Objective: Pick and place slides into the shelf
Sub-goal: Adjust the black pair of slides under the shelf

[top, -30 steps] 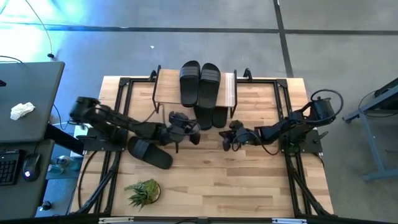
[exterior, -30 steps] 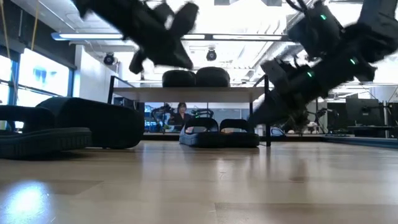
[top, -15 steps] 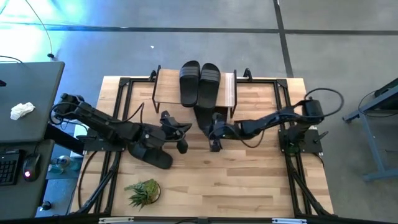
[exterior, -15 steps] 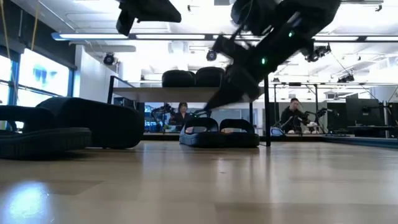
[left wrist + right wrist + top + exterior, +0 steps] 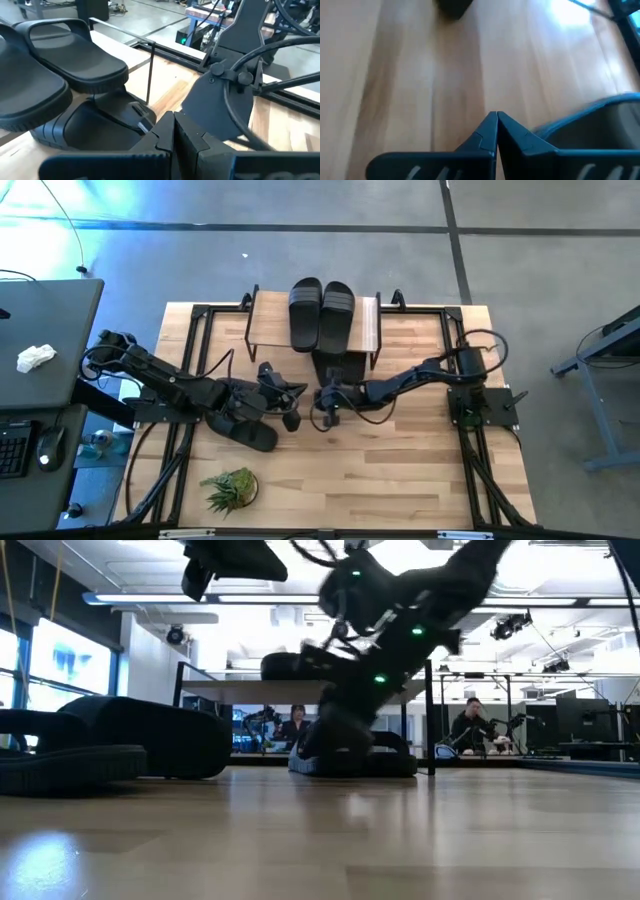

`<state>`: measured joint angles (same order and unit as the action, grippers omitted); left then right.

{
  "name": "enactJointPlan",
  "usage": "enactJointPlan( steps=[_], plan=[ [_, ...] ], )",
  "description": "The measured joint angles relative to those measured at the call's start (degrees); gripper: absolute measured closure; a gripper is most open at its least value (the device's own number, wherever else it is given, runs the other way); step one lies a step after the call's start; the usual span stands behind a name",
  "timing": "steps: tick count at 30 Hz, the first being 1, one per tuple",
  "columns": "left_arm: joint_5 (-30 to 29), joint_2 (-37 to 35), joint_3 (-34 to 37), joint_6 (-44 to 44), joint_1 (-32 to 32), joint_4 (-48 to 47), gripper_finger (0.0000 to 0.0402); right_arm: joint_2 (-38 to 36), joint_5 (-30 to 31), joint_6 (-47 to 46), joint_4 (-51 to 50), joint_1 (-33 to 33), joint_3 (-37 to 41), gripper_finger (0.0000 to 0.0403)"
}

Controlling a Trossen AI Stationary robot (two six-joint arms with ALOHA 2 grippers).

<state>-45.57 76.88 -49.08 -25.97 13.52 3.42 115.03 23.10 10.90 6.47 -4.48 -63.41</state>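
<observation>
The right hand point(image 5: 325, 402) hangs low over the middle of the desk point(image 5: 400, 470), its fingers point(image 5: 496, 131) pressed together with nothing between them. Just behind it, toward the shelf point(image 5: 262, 328), two black slides point(image 5: 338, 366) lie side by side on the desk under the shelf's front edge; in the low view the hand partly covers them point(image 5: 392, 754). A curved dark shape sits just beside the fingertips in the right wrist view, too blurred to name.

The left hand point(image 5: 290, 395) is held above the desk, just to the left of the right hand and apart from it. Its fingers point(image 5: 172, 134) are also pressed together and empty. Below and to its left, a pair of slides point(image 5: 240, 424) lies on the desk, one overlapping the other. Ahead of this hand the wrist view shows the shelf's thin black leg and the slides resting on and beneath the shelf.

On the shelf's light wood top, farther from both hands, two more slides point(image 5: 321, 312) stand side by side.

A small green plant point(image 5: 230, 488) sits near the desk's front left corner, well apart from both hands.
</observation>
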Motion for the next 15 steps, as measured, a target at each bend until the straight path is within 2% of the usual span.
enactJointPlan(
  steps=[7, 15],
  plan=[
    [0.18, 0.01, 0.01, -0.16, 0.00, -0.56, 0.0402, 4.39, 1.55, -2.22, -5.21, 1.90, -5.85, 0.0403],
    [0.52, 0.04, 0.02, -0.16, 0.00, -0.62, 0.0402, 4.62, 2.89, -5.55, -4.96, 4.62, -6.35, 0.0403]
  ],
)
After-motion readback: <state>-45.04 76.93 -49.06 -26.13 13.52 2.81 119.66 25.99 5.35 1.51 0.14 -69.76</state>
